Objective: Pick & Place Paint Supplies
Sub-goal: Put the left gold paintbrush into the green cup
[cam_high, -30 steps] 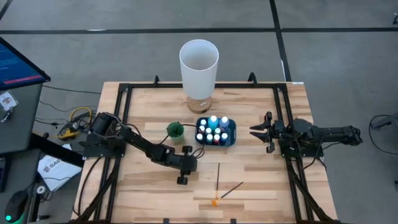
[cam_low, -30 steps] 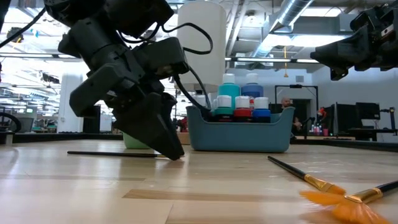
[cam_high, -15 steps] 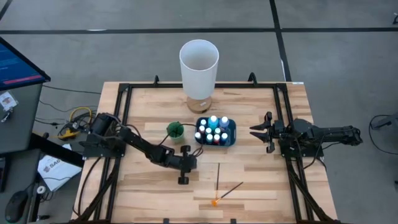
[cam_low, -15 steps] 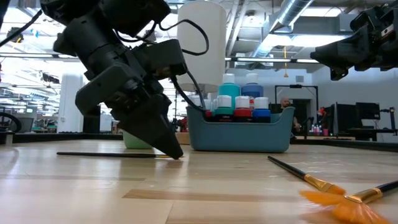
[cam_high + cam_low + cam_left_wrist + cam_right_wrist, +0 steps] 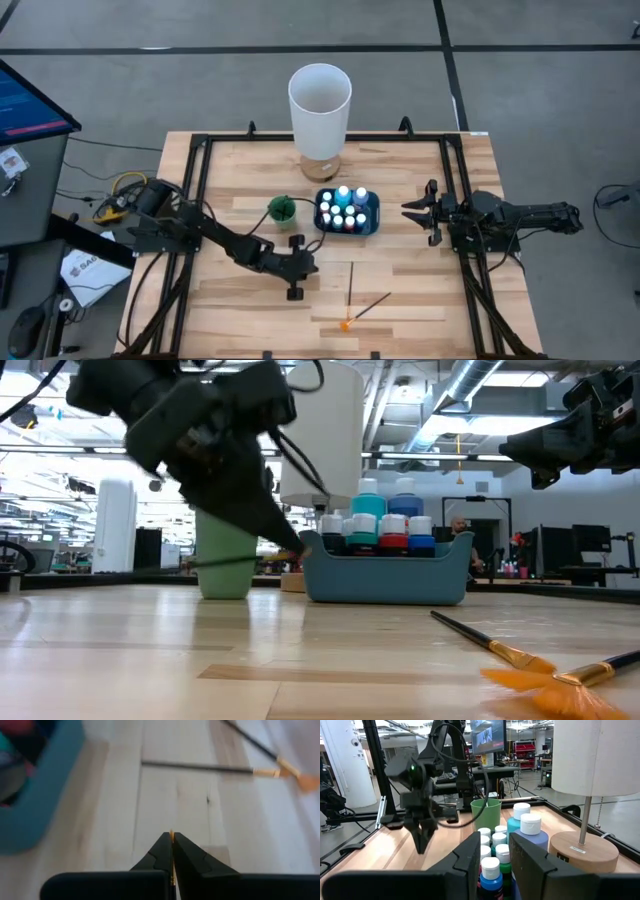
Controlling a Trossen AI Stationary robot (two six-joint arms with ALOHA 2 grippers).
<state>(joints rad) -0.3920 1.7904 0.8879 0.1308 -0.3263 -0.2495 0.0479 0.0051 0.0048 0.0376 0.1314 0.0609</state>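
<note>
Nearest the low camera, two brushes (image 5: 530,660) lay crossed on the table (image 5: 420,300), well in front of the blue tray (image 5: 385,575). My left hand (image 5: 285,545) hung just beside the tray, clamped on a thin brush (image 5: 225,560) by one end. I judged that pinch could let it swivel or slip free. Beyond the tray's bottles (image 5: 492,852), my right hand (image 5: 412,212) waited, fingers partly open.

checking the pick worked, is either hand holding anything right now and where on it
The left hand is shut on a thin brush, pinched near one end, lifted off the table. The right hand holds nothing.
</note>
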